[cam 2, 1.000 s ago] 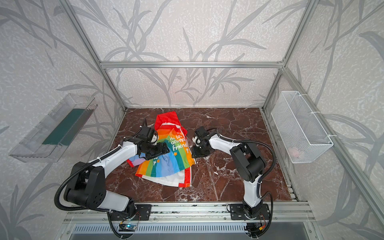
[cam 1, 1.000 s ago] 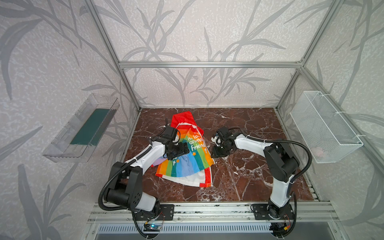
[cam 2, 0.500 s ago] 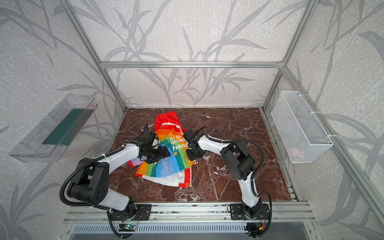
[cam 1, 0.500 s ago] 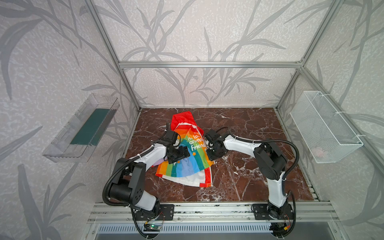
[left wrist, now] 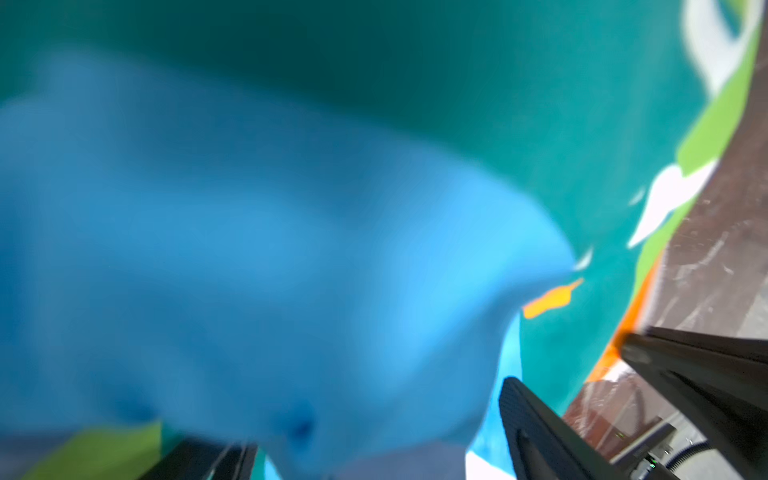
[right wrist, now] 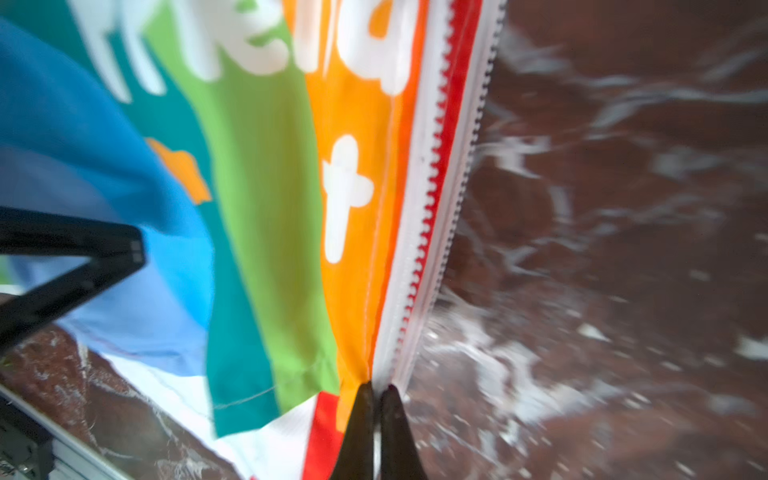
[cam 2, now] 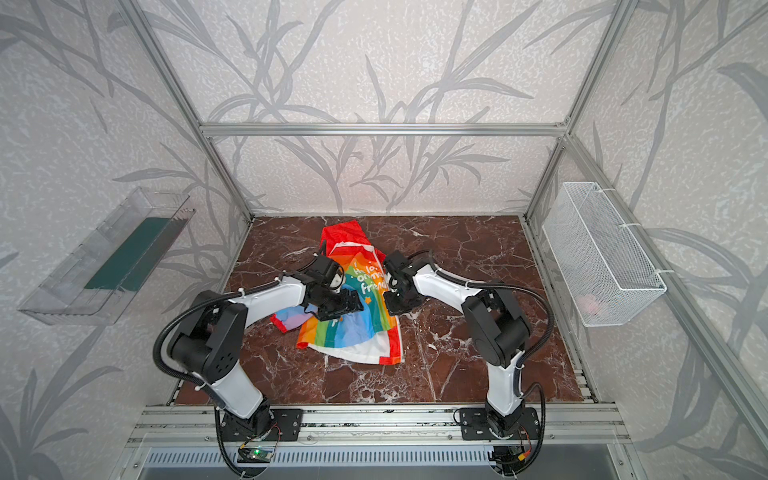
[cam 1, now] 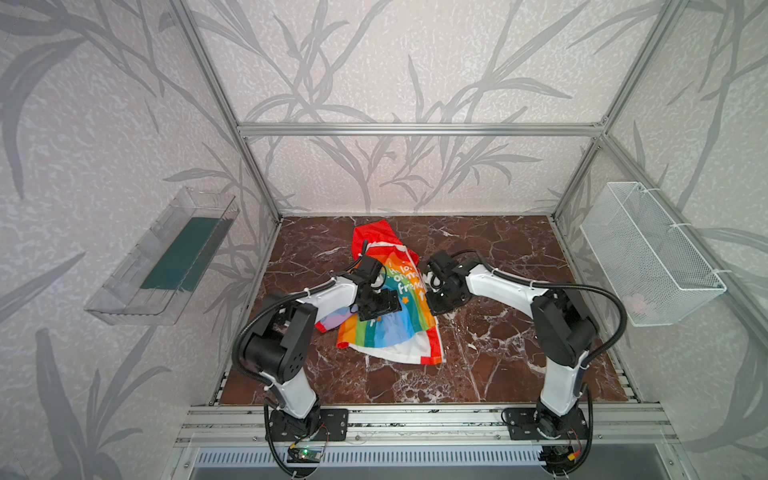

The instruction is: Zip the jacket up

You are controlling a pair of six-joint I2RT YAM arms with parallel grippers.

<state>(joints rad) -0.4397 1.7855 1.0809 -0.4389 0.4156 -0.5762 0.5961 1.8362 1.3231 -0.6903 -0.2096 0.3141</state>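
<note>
One rainbow-striped jacket (cam 1: 395, 328) lies crumpled on the marble table (cam 1: 498, 353), its zip open; two grippers attend it; the right gripper (right wrist: 376, 411) is pinched tight on its white zipper edge; the left gripper (cam 1: 380, 309) stands spread wide over its blue stripes, gripping nothing; left of the jacket, one clear tray (cam 1: 124, 299) holds one green pad (cam 1: 183, 257); right of it, one wire basket (cam 1: 648, 249) holds one pink item (cam 1: 636, 303).
</note>
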